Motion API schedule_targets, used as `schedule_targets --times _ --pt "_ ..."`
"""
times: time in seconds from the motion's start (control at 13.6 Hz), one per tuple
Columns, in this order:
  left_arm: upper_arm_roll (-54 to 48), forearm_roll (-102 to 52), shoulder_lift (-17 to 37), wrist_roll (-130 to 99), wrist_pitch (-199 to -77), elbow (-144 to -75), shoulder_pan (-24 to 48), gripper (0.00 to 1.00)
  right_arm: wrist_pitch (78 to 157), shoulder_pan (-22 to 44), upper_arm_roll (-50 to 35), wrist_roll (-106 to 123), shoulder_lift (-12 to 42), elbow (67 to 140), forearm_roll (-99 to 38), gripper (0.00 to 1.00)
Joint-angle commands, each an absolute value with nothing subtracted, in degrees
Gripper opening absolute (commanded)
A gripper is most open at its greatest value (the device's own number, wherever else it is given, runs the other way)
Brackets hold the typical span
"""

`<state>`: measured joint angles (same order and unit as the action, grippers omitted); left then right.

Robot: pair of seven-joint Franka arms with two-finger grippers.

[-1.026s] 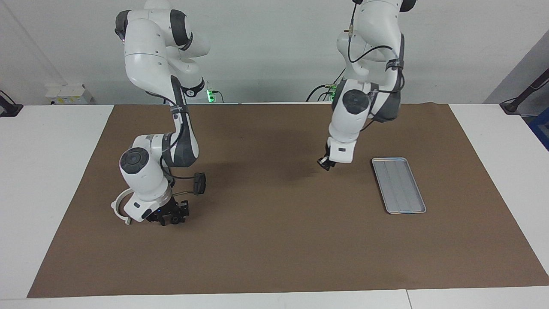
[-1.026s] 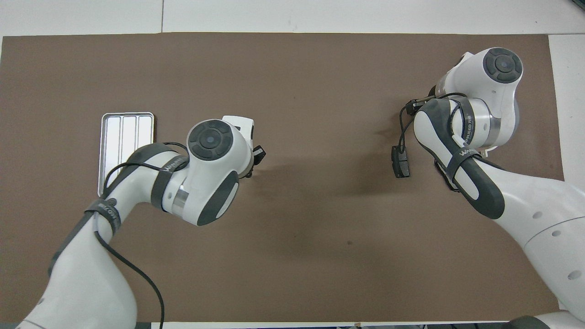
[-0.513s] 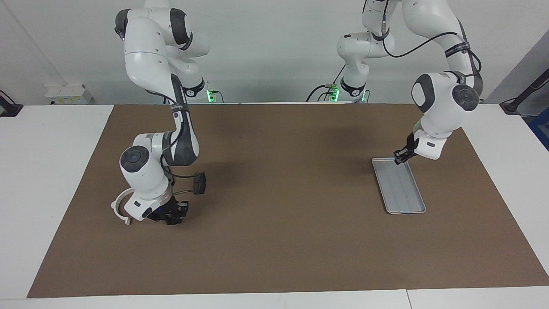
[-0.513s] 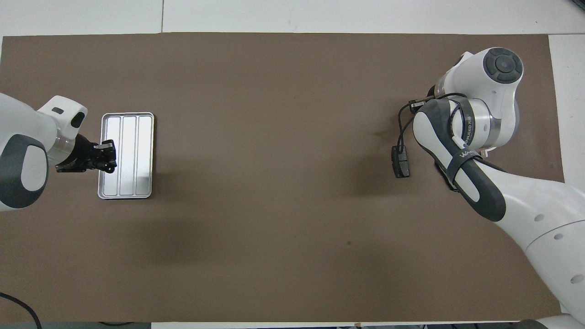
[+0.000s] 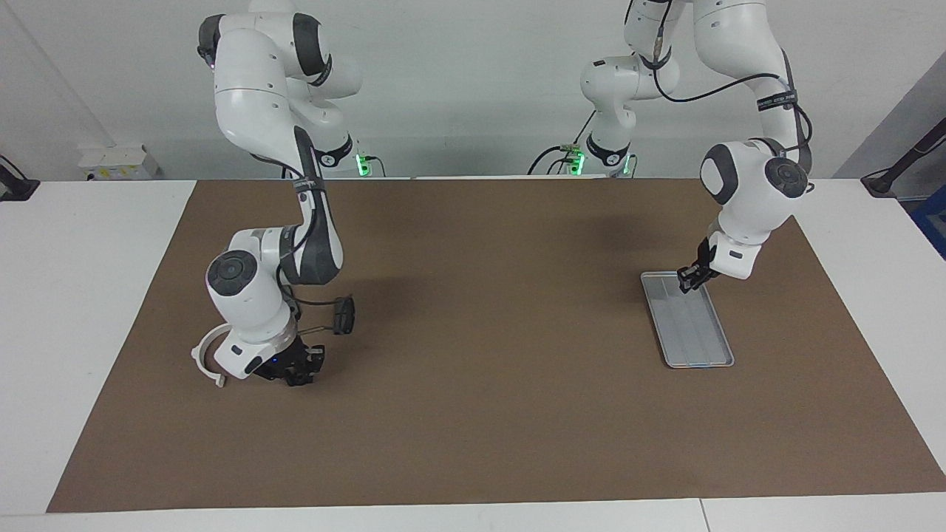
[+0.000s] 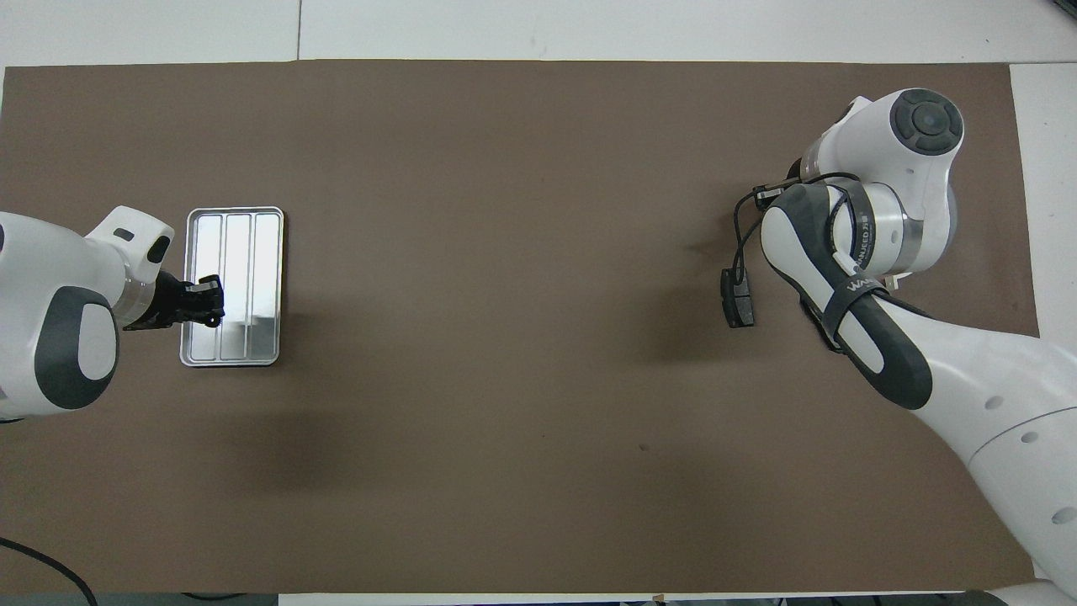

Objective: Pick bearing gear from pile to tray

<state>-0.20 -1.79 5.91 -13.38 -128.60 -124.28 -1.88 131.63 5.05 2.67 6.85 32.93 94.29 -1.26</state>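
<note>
So the right gripper [image 5: 299,372] is sitting low on the pile [image 5: 259,355] at the right arm's end of the brown mat [image 5: 473,414]. Can't tell from here whether its fingers are pinching any of the parts. A white half-ring [image 5: 205,353] is poking out beside the arm's wrist, and a dark block is hanging from the arm on a black cable. The left gripper [image 5: 689,279] is hanging over the tray [image 5: 698,347], at the end nearer the robots, jaws closed on something; what it's carrying, can't make out.
</note>
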Motion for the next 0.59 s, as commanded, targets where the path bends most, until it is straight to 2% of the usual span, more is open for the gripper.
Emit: schedule_targets --times 0.0,0.22,0.51 --pt "-0.3 -1.7 4.7 -13.4 -133.2 -128.0 -2.9 0.0 129.2 6.1 2.2 6.3 31.4 94.3 -2.6 0.0" --pt "-0.4 -1.7 5.3 -14.3 -135.2 -129.3 -2.5 0.0 122.8 10.4 2.2 -4.8 31.0 90.4 -2.5 0.0" --pt "-0.4 -1.7 6.7 -16.3 -138.1 -130.6 -1.9 0.0 122.3 17.6 2.1 -22.6 30.1 90.4 -2.7 0.0"
